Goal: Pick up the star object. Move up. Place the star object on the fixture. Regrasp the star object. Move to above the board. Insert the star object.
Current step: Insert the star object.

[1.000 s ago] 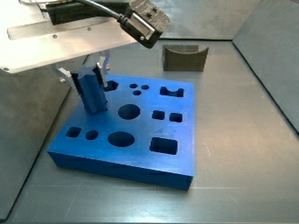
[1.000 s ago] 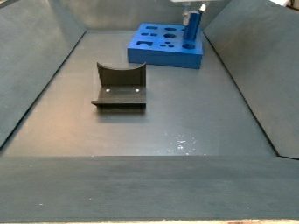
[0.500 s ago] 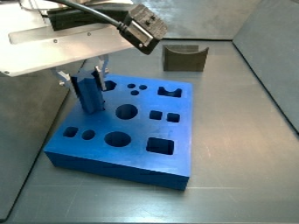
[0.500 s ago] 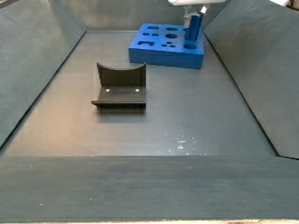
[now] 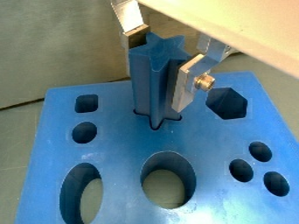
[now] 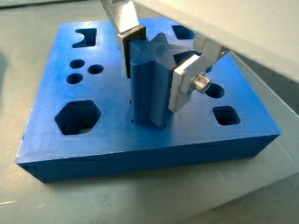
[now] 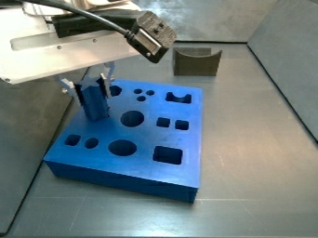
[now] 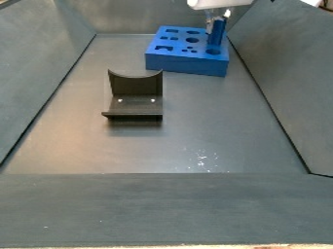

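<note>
Over the board (image 7: 128,139), the tool (image 5: 167,59) clamps the star object (image 5: 155,80) upright, its lower end in a hole.

In both wrist views the two silver fingers (image 6: 188,80) press on opposite ridged sides of the blue peg, which stands vertical with its foot inside a cut-out of the blue slab; how deep it sits cannot be told. Round, square and hexagonal holes lie around it in the slab's top face. In a side view the peg (image 7: 92,100) stands near the board's far left corner beneath the white arm. The fixture (image 7: 196,61), a dark block with a curved notch, rests on the grey floor well apart from the board, behind it in that view and nearer the camera in the opposite side view (image 8: 132,95).
</note>
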Controlling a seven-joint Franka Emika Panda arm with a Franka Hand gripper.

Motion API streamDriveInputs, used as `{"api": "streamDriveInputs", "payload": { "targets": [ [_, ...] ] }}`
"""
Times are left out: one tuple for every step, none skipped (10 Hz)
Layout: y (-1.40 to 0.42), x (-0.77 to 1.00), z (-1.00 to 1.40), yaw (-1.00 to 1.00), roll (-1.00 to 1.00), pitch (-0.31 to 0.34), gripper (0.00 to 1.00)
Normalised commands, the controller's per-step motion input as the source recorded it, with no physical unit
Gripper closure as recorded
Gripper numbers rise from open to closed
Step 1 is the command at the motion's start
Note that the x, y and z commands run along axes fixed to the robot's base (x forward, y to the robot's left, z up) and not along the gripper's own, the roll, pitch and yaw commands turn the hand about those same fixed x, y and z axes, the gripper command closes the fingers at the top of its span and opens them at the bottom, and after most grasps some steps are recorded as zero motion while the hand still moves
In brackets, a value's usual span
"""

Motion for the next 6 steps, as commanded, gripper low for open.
{"api": "streamDriveInputs", "payload": {
  "targets": [
    [0.0,0.0,-1.0,0.0,0.01,-0.009,1.0],
    [0.0,0.0,-1.0,0.0,0.01,0.0,1.0],
    [0.0,0.0,-1.0,0.0,0.01,0.0,1.0],
    [0.0,0.0,-1.0,0.0,0.01,0.0,1.0],
    [0.0,0.01,-1.0,0.0,0.01,0.0,1.0],
    [0.0,0.03,-1.0,0.0,0.01,0.0,1.0]
  ]
}}
